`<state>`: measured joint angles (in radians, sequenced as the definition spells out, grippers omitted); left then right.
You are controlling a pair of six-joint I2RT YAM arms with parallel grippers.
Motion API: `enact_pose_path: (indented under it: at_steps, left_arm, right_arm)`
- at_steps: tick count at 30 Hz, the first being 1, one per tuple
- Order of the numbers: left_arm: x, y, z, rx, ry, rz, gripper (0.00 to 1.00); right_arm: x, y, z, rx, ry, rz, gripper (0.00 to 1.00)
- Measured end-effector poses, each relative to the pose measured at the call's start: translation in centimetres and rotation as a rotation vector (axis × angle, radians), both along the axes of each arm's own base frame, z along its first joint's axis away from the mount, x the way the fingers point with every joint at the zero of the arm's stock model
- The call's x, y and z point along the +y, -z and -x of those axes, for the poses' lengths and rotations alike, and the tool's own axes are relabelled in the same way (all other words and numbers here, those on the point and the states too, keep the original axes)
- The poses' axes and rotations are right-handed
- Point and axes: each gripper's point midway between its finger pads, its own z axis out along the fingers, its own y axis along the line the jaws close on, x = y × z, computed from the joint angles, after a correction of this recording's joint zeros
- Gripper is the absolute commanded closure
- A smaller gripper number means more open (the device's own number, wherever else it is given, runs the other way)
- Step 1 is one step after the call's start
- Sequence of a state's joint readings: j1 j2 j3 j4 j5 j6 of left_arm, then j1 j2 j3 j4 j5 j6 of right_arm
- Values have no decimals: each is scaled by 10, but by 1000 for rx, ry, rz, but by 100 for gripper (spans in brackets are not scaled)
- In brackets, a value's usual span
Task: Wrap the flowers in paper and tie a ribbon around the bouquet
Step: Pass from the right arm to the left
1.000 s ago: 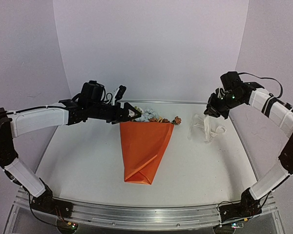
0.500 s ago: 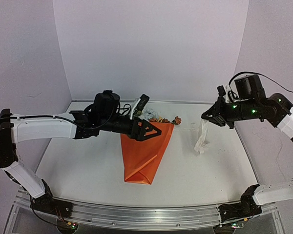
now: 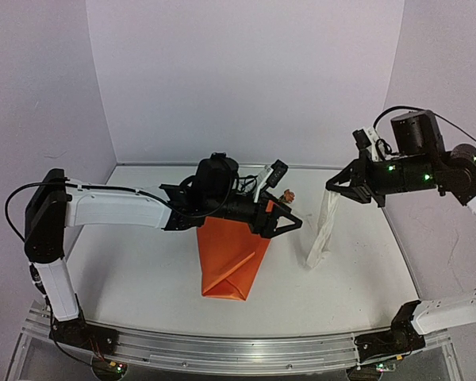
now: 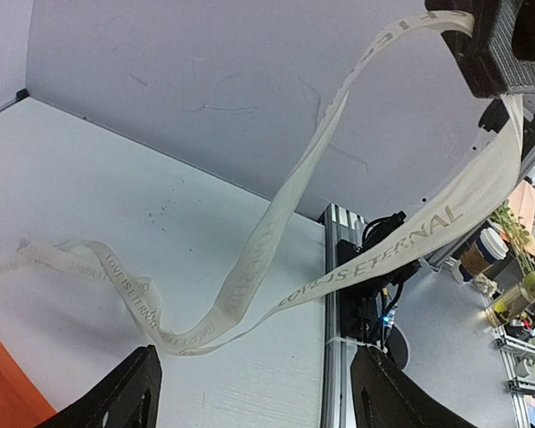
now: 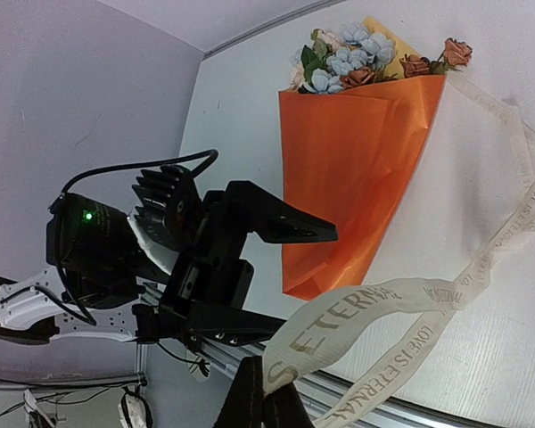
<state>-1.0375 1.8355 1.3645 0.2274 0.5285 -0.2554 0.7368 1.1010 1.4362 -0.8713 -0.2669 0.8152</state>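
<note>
The bouquet lies flat mid-table: orange paper (image 3: 230,258) folded into a cone with its point towards me. The flowers (image 5: 352,58) stick out of its far, wide end and are mostly hidden under my left arm in the top view. My right gripper (image 3: 333,187) is raised at the right, shut on the cream lettered ribbon (image 3: 320,230). The ribbon hangs down in a long loop to the table. One tail (image 5: 508,143) trails along the table beside the cone. My left gripper (image 3: 293,219) hovers past the cone's right edge, open, with the ribbon's loop (image 4: 250,267) just ahead of its empty jaws.
An aluminium rail (image 3: 238,349) runs along the near edge with both arm bases on it. Lab clutter lies beyond it. White walls close in the back and sides.
My left arm swept right across the bouquet's top towards the ribbon, its jaws narrowing a little. My right gripper rose, lifting the crumpled ribbon into a hanging loop.
</note>
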Motion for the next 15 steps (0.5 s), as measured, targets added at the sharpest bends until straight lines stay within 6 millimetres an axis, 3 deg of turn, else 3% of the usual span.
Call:
enact_pose_path:
  at_steps: [15]
  left_arm:
    - [-23,-31,29,-118,187,152,31]
  right_arm:
    - [-2,6,1,55,12,55,100]
